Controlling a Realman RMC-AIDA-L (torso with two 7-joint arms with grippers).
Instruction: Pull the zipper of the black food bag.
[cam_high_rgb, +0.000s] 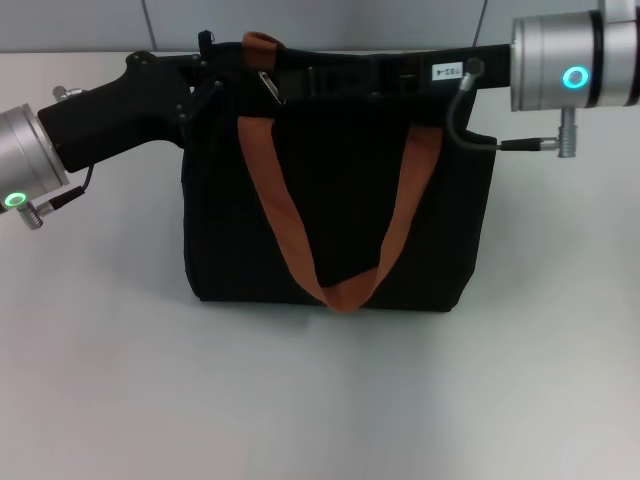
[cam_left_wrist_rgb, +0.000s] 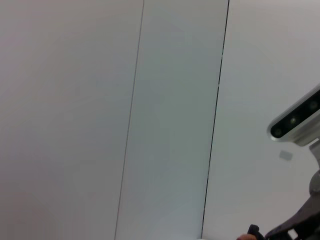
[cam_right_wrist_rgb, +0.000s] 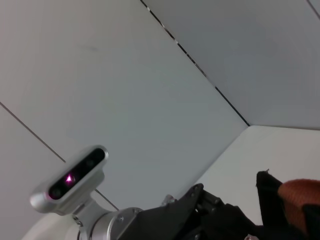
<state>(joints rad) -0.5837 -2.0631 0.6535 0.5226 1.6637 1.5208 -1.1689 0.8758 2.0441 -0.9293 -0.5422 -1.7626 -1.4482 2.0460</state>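
At the bag's upper left corner, reaching in low from the side: left gripper (cam_high_rgb: 205, 75), pressed against the top edge, likely to brace the fabric so the zip line stays taut; fingers lost against the black cloth, so open or clamped cannot be told. Just beside it, on that same top edge under the near orange strap (cam_high_rgb: 275, 190): the zipper (cam_high_rgb: 268, 85), silver tab tilted. Upright mid-table: the black food bag (cam_high_rgb: 340, 220). Along the top edge from the right: right gripper (cam_high_rgb: 340, 72), stretched toward the tab, grip likewise impossible to tell.
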